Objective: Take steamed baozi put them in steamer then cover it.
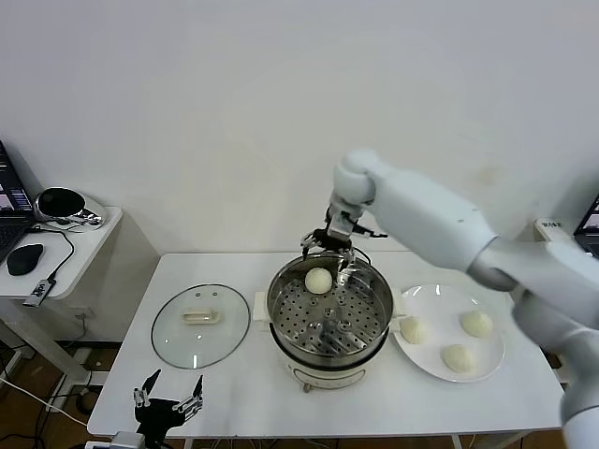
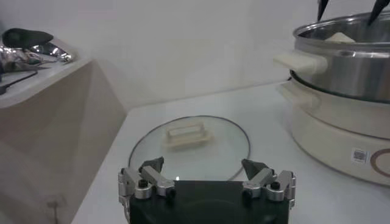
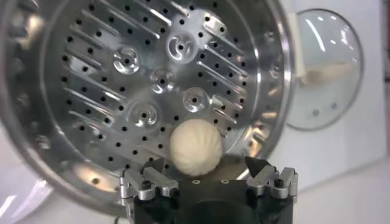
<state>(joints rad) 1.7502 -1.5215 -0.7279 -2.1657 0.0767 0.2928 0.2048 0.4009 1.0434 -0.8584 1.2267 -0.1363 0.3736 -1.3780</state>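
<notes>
Lid [image 1: 200,325] comes first at the table's 9 o'clock side, flat on the surface, its bar handle running side to side in the head view. Near the front edge at about 7 o'clock from it hangs the left gripper [image 1: 168,400], fingers spread and empty; its wrist view looks straight across the lid.

Steamer [image 1: 329,348] stands mid-table. One bun [image 1: 318,280] sits on the perforated tray at the pot's 12 o'clock side. Right gripper [image 1: 328,245] hovers just over it at the far rim, jaws parted and free of the dough; the bun looks let go.

Plate [image 1: 447,308] lies at 3 o'clock from the pot, touching or nearly touching its base, with three buns [image 1: 457,357] on it. So the next bun lies to the right of the tool and towards the front, roughly 4 o'clock from it, and the right arm is clearly the nearer one. Round buns set no approach axis.
</notes>
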